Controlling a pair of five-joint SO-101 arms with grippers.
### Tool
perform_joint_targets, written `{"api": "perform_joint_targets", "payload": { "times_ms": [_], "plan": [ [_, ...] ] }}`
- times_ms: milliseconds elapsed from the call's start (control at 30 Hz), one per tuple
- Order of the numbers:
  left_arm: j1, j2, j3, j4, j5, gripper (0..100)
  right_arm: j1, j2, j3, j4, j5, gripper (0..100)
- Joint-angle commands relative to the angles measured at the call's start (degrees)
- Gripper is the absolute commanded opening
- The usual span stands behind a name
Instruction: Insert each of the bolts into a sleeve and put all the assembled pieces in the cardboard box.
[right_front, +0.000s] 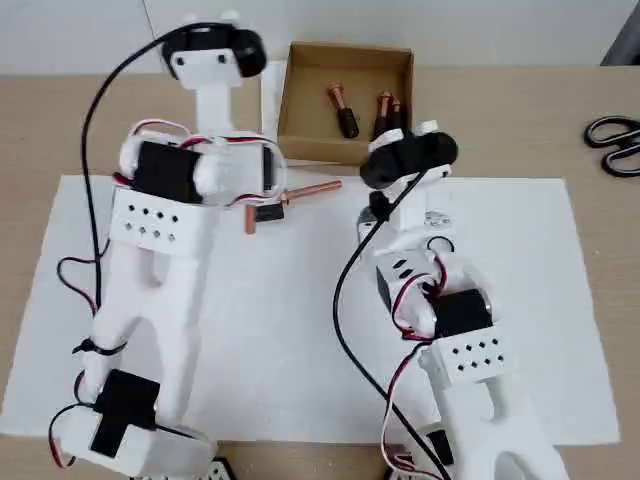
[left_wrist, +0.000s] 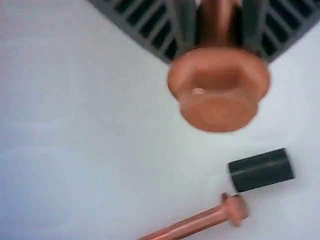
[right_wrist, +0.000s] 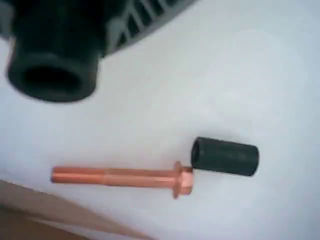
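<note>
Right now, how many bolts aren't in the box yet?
2. One bolt is gripped in the left hand; the other bolt lies on the white paper beside a loose black sleeve. Others may be hidden.

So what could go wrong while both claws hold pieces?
The left claw pinches a bolt and the right claw a sleeve; if they don't line up, the bolt may jam or slip. A spare bolt and spare sleeve lie on the paper nearby and could get knocked.
</note>
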Motion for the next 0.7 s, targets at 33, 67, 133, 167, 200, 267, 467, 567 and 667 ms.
{"api": "perform_joint_targets", "payload": {
  "times_ms": [33, 67, 133, 167, 200, 267, 467, 567, 667],
  "plan": [
    [3.52, -2.55, -3.03, -6.51, 1.05, 1, -3.82, -1.98, 0.00, -1.27, -0.62, 0.4],
    [3.60, -2.55, -3.03, -7.82, 1.05, 1, -4.44, -2.07, 0.62, -1.63, -0.62, 0.4],
    [3.43, -3.16, -3.12, -9.76, 0.88, 1, -5.41, -3.47, 2.02, -1.80, -1.41, 0.4],
    [3.43, -4.40, -3.12, -10.02, 0.79, 1, -5.76, -5.14, 2.99, -1.80, -1.93, 0.4],
    [3.52, -6.15, -3.03, -10.02, 0.26, 1, -5.85, -7.25, 4.04, -1.80, -2.46, 0.4],
    [3.52, -9.41, -2.68, -9.85, -0.97, 1, -5.85, -12.62, 6.15, -1.80, -2.73, 0.5],
    [3.43, -13.54, -2.68, -7.03, -1.93, 1, -5.67, -29.67, 13.98, -1.80, -2.64, 0.6],
    [3.52, -13.54, -2.59, -6.86, 0.44, 1, -5.76, -33.71, 18.20, -1.80, -2.64, 0.6],
    [3.87, -13.36, -2.15, -7.56, 2.55, 1, -5.76, -36.62, 22.77, -4.62, -2.55, 0.6]
  ]
}}
